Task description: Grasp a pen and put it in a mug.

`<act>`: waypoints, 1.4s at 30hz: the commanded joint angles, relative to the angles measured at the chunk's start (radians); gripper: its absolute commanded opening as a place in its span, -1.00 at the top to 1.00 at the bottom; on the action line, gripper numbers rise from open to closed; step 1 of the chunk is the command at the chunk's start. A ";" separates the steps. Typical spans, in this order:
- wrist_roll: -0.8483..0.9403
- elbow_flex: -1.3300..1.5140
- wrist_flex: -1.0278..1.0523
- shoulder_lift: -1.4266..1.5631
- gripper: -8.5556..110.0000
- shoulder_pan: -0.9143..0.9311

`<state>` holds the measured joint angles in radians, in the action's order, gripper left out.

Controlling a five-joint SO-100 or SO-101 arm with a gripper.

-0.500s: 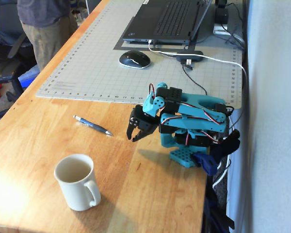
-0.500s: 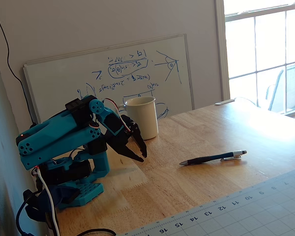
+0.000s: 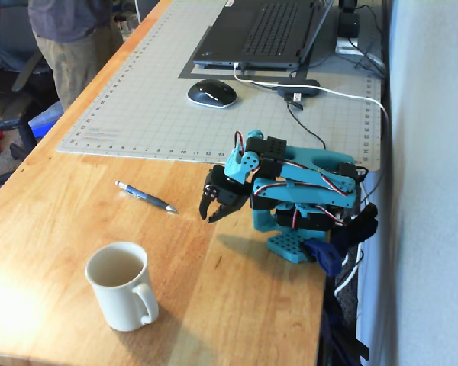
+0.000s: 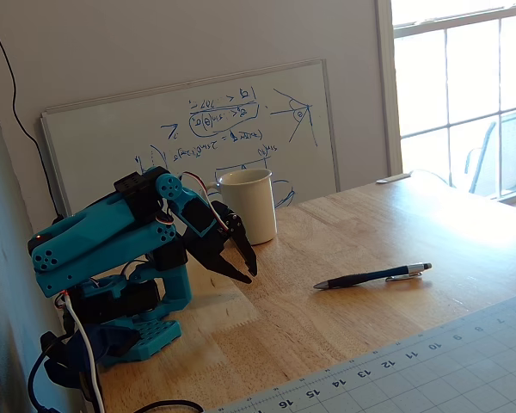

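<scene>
The dark blue pen [image 3: 146,197] lies flat on the wooden table, silver tip toward the arm; it also shows in the other fixed view [image 4: 374,276]. The cream-white mug [image 3: 122,285] stands upright near the front edge, handle to the right; it stands behind the arm in the other fixed view [image 4: 249,205]. My gripper [image 3: 213,215] hangs pointing down, just right of the pen's tip, above the table and apart from the pen. Its jaws stand slightly apart and hold nothing, as the other fixed view [image 4: 246,274] also shows.
A grey cutting mat [image 3: 137,114] covers the far table with a laptop [image 3: 263,34], a mouse [image 3: 211,93] and cables on it. A person [image 3: 69,38] stands at the far left. A whiteboard [image 4: 189,138] leans on the wall behind the mug.
</scene>
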<state>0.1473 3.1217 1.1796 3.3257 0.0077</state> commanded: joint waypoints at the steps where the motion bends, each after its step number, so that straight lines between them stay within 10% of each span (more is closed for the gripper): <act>1: -0.011 -0.015 -0.003 0.011 0.80 0.006; 8: -0.224 -0.123 -0.005 -0.049 0.80 0.006; 27: -1.585 -0.647 -0.589 -0.919 0.76 0.126; 42: -1.664 -1.037 -0.661 -1.586 0.34 0.190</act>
<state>-1.5064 2.2350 0.5415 1.8162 0.1902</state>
